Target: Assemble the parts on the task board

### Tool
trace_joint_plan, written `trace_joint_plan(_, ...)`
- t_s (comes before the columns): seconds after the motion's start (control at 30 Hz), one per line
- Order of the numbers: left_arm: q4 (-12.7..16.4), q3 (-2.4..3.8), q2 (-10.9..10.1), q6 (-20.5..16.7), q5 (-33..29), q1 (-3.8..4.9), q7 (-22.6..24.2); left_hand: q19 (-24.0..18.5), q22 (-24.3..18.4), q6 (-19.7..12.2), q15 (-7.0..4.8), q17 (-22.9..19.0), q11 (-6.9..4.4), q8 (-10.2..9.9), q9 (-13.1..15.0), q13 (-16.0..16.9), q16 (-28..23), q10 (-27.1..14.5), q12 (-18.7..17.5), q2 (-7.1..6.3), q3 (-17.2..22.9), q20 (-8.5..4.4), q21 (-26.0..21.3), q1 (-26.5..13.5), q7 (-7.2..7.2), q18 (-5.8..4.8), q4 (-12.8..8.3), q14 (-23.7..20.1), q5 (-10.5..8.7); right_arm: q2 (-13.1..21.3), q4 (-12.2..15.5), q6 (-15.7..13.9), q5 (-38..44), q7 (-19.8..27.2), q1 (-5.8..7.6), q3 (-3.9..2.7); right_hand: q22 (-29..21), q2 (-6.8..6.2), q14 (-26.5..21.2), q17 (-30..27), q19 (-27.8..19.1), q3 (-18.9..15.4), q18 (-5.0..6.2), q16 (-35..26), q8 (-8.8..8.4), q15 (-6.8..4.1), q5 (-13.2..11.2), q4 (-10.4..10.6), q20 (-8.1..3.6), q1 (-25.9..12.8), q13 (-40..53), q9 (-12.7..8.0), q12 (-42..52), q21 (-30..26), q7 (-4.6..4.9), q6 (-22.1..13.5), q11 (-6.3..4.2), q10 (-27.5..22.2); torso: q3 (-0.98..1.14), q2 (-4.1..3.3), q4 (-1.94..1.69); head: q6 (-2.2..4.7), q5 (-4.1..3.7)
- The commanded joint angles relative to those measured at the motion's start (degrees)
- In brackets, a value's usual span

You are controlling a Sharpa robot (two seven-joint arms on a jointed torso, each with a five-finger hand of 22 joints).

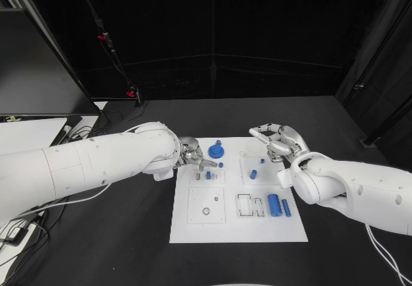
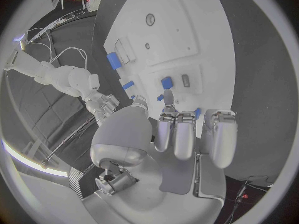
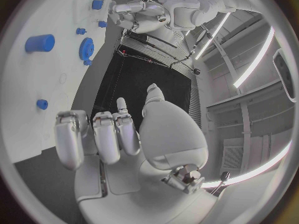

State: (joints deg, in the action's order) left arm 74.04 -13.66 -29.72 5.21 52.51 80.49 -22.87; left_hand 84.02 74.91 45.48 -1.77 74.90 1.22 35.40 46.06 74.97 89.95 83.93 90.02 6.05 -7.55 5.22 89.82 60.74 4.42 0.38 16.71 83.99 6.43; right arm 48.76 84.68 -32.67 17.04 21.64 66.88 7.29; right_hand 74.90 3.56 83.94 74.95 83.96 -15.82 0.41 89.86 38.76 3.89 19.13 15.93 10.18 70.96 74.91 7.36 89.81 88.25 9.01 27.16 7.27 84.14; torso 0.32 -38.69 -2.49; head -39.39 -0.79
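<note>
From my head camera, the task board (image 1: 238,229) lies in the middle of the black surface (image 1: 128,250), blue parts (image 1: 274,204) scattered across it. My left hand (image 1: 190,152) hovers at the board's far left corner, my right hand (image 1: 276,140) at its far right corner. At my left wrist, my fingers (image 2: 185,134) curl loosely, grasping nothing. At my right wrist, my fingers (image 3: 106,137) likewise curl empty above the board's edge.
</note>
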Motion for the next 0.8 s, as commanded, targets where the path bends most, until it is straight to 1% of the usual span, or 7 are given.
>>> trace_joint_plan(0.03, 1.77, 0.13, -1.56, -3.65, 0.85, 1.66, 4.61, 5.98, 15.09, -0.27, 0.29, 15.1, -0.11, 0.25, 0.05, 15.03, 0.05, 6.07, -0.02, -1.13, -1.08, 0.03, 0.18, -0.22, 0.04, -0.38, -0.01, 6.01, 0.34, -0.04, 0.08, -0.04, -0.08, 0.32, 0.09, -0.03, 13.99, 0.38, 6.06, 15.05, 3.8, -0.01, 0.36, 0.14, 0.08, 0.4, 0.38, 0.26, 0.39, 0.08, 15.09, -0.07, 0.19, -0.31, 3.02, 0.31, 0.44, 5.86, 0.05, 0.03, 0.06, 0.48, 2.39)
trace_joint_plan(0.17, 3.39, 0.13, -4.03, -1.56, 0.88, 3.73, 4.34, 5.98, 15.09, -1.14, 0.45, 15.1, 0.11, -0.05, -0.28, 15.03, 0.05, 6.07, -0.02, -2.33, -2.53, 0.11, 0.18, 0.64, 0.29, -0.38, -0.06, 6.01, 3.53, 0.03, 0.17, -0.08, -0.08, 0.34, 0.09, -0.03, 13.99, 0.38, 6.06, 15.05, 3.8, -0.01, 0.36, 0.14, 0.08, 0.4, 0.38, 0.26, 0.39, 0.08, 15.09, -0.07, 0.19, -0.31, 3.02, 0.31, 0.44, 5.86, 0.1, 0.01, 0.05, 1.11, 4.69)
trace_joint_plan(0.27, 3.51, 0.13, -5.58, -0.53, 0.9, 4.66, 4.56, 5.93, 15.08, -1.4, 0.63, 15.1, 0.33, -0.1, -0.53, 15.03, 0.05, 6.07, -0.02, -3.17, -3.49, 0.23, 0.15, 0.32, 0.49, -0.37, 0.03, 6.01, 4.17, 0.1, 0.22, -0.13, -0.08, 0.33, 0.09, -0.03, 13.99, 0.38, 6.06, 15.05, 3.8, -0.01, 0.36, 0.14, 0.08, 0.4, 0.38, 0.26, 0.39, 0.08, 15.09, -0.07, 0.19, -0.31, 3.02, 0.31, 0.44, 5.86, 0.06, -0.03, 0.03, 1.49, 5.27)
trace_joint_plan(0.37, 2.68, 0.13, -6.49, 0.08, 0.9, 5.11, 4.88, 5.48, 14.89, -1.38, 0.81, 15.1, 0.5, -0.07, -0.8, 15.03, 0.05, 6.07, -0.02, -3.83, -4.07, 0.4, -0.19, -0.5, 0.64, -0.23, 0.07, 6.01, 4.3, 0.17, 0.25, -0.16, -0.08, 0.32, 0.09, -0.03, 13.99, 0.38, 6.06, 15.05, 3.8, -0.01, 0.36, 0.14, 0.08, 0.4, 0.38, 0.26, 0.39, 0.08, 15.09, -0.07, 0.19, -0.31, 3.02, 0.31, 0.44, 5.86, -0.01, -0.09, -0.12, 1.7, 5.29)
trace_joint_plan(0.63, -2.25, 0.11, -6.04, -0.32, 0.91, 5.38, 6.46, 3.12, 13.98, 1.01, 1.25, 15.1, 0.76, -0.74, -2.56, 15.03, 0.05, 6.07, -0.02, -4.87, -3.12, 0.9, -1.95, -0.5, 0.69, 0.47, 0.09, 6.01, 4.63, 0.23, 0.38, -0.18, -0.11, 0.47, 0.09, -0.03, 13.96, 0.4, 6.06, 15.05, 3.74, -0.02, 0.38, 0.14, 0.07, 0.43, 0.39, 0.27, 0.41, 0.08, 15.09, -0.17, 0.19, -0.36, 3.05, 0.36, 0.47, 5.86, -0.2, -0.16, -0.03, 1.92, 5.67)
trace_joint_plan(0.77, -5.55, 0.11, -4.48, -0.38, 0.95, 4.87, 7.04, 2.28, 13.67, 2.58, 1.24, 15.1, 0.65, -2.04, -3.77, 15.03, 0.05, 6.07, -0.02, -4.9, -2.74, 0.92, -2.58, -0.22, 0.54, 0.71, 0.06, 6.01, 4.75, 0.29, 0.48, -0.1, -0.32, 0.65, 0.09, -0.03, 13.94, 0.4, 6.06, 15.05, 3.72, -0.02, 0.38, 0.14, 0.07, 0.43, 0.39, 0.27, 0.42, 0.08, 15.09, -0.18, 0.19, -0.38, 3.05, 0.36, 0.47, 5.86, -0.23, -0.15, 0.2, 1.85, 5.76)
trace_joint_plan(0.8, -6.8, 0.11, -3.77, -0.29, 1.09, 4.57, 7.08, 2.43, 13.72, 2.7, 1.24, 15.1, 0.64, -2.1, -3.83, 15.03, 0.05, 6.07, -0.02, -4.82, -2.7, 0.92, -2.47, -0.22, 0.53, 0.66, 0.08, 6.01, 4.74, 0.38, 0.51, -0.1, -0.41, 0.67, 0.09, -0.03, 13.94, 0.4, 6.06, 15.05, 3.71, -0.02, 0.39, 0.14, 0.07, 0.43, 0.39, 0.27, 0.42, 0.08, 15.09, -0.18, 0.19, -0.39, 3.05, 0.36, 0.47, 5.86, -0.25, -0.2, 0.23, 2.13, 5.71)
